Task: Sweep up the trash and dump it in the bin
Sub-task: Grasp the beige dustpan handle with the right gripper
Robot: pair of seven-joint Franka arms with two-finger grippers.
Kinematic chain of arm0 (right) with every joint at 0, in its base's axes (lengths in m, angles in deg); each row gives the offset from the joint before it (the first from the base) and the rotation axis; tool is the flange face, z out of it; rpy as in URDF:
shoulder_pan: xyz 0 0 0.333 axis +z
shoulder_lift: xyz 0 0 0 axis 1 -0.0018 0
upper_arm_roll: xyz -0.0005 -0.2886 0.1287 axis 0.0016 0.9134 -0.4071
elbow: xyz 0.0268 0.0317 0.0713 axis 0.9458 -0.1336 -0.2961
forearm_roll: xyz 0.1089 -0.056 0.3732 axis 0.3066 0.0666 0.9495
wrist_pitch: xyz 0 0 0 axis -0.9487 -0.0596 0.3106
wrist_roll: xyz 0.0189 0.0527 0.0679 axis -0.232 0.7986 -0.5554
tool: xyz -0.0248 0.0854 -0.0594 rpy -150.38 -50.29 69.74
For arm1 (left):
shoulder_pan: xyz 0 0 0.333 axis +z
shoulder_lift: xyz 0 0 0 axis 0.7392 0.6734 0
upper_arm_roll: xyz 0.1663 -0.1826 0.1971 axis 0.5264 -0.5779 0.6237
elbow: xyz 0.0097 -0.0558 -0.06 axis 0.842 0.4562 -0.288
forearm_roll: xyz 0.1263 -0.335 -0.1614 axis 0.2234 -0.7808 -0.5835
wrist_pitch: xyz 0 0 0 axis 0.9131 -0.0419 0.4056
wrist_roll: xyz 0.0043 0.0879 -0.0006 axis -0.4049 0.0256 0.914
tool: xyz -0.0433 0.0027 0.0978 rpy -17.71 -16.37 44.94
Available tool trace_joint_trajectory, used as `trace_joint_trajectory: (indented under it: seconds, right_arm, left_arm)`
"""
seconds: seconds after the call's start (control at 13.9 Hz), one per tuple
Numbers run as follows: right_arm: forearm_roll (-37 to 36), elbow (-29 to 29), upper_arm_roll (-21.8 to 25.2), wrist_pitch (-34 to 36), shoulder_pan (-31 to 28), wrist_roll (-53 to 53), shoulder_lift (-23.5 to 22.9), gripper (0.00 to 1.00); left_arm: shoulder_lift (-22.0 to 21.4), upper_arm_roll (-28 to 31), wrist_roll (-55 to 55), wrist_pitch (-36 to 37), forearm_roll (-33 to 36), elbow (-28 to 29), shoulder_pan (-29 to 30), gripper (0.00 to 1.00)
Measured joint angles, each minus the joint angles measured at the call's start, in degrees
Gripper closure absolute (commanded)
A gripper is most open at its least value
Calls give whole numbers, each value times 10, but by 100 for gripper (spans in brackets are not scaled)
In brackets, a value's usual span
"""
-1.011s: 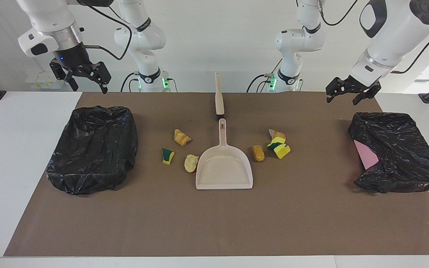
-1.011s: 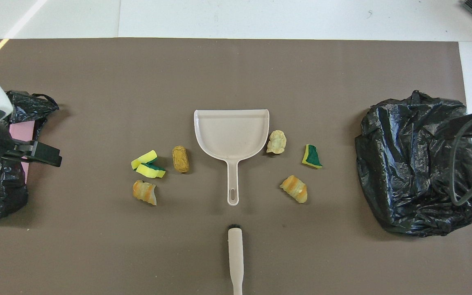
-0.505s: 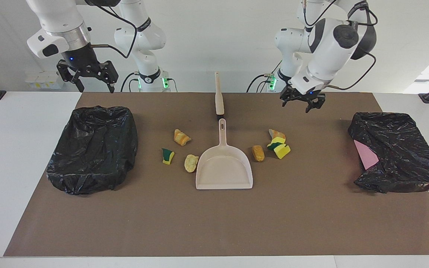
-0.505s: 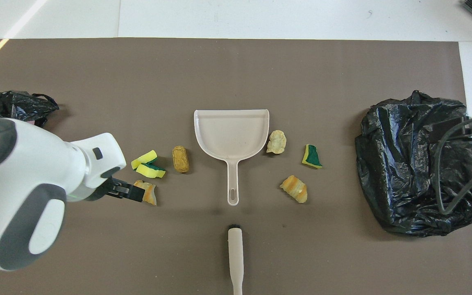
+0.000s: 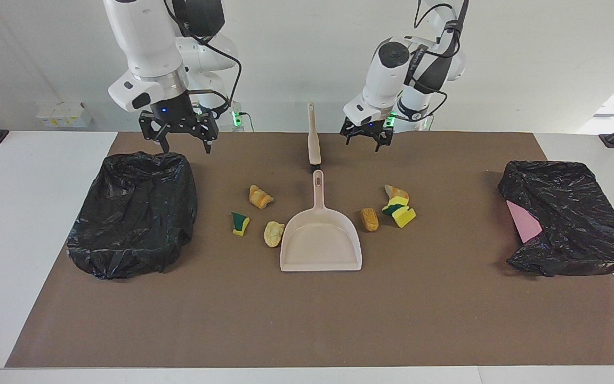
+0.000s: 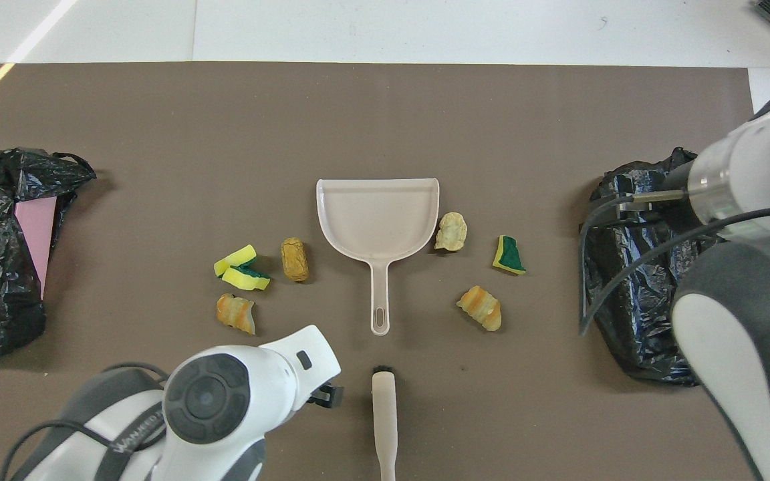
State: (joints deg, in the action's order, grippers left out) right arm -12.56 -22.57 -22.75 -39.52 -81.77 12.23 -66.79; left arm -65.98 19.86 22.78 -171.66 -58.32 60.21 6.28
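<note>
Honestly, with the left hand [image 5: 366, 141] spread just beside the brush [image 5: 313, 135] and the right hand [image 5: 180, 140] spread over the bin [image 5: 134, 213], grab that handle square — trash [image 5: 399, 207] flanks the dustpan [image 5: 321, 234] mid-bench.

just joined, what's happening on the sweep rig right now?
Nothing is held yet. The left gripper, fingers open, hangs over the mat beside the beige brush, which lies just robot-side of the beige plastic dustpan. The right gripper, also open, is over the dustpan-side edge of the crumpled black bin bag at its end. The sponge and bread scraps lie scattered on both sides of the empty dustpan. A second black bag sits at the left arm's end.
</note>
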Motion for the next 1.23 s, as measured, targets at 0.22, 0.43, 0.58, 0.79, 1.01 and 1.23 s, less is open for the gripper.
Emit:
trace_joint_trajectory:
  seconds: [0.22,0.43,0.58,0.79,1.01,1.23]
  right_arm:
    - [0,-3,-1,-32,57,57,-36,0]
    - [-4,-1,-1,-72,121,141,-81,0]
    - [-6,2,-1,-93,151,171,-115,0]
    - [-7,6,-1,-128,175,197,-155,0]
    - [-7,7,-1,-148,210,225,-183,0]
    - [-7,5,-1,-168,246,258,-211,0]
  left_arm:
    - [0,-1,-120,-58,0,38,-105,0]
    - [2,-1,-200,-99,-1,56,-188,0]
    - [3,-2,-255,-135,-1,72,-231,0]
    - [4,-4,-281,-146,-1,79,-257,0]
    - [9,-5,-282,-148,-1,81,-257,0]
    - [32,-5,-295,-175,-1,84,-257,26]
